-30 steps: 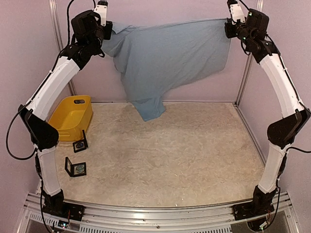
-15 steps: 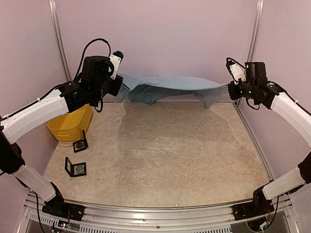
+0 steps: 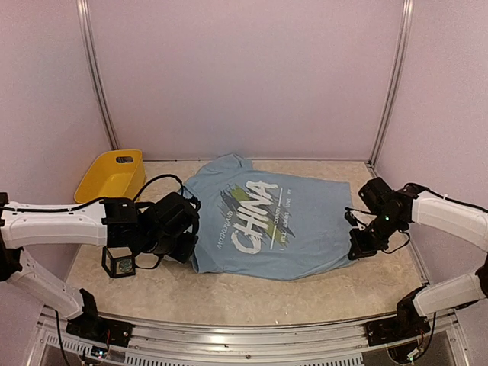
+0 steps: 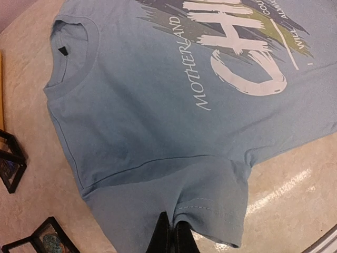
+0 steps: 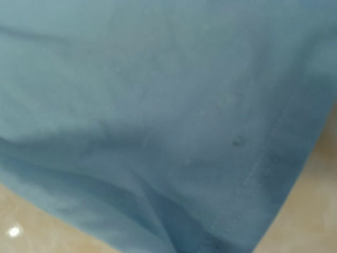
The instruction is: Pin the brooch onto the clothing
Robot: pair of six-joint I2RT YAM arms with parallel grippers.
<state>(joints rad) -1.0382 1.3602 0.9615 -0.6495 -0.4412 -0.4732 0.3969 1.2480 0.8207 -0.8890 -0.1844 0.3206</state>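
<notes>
Lying flat, print side up, on the bench (image 3: pixel 252 297), the shirt (image 3: pixel 267 221) (image 4: pixel 158 105) has its collar toward the left arm and its hem toward the right. The left end effector (image 3: pixel 189 248) (image 4: pixel 169 238) is closed, its dark fingers (image 4: pixel 160 237) pinching the near sleeve. The right end effector (image 3: pixel 363 244) sits at the hem edge; its wrist view shows only blurred blue cloth, so whether it grips cannot be told. Two black cases (image 3: pixel 120 263) (image 4: pixel 10 158) lie just beside the left arm, with a yellow bin (image 3: pixel 114 177) behind them.
</notes>
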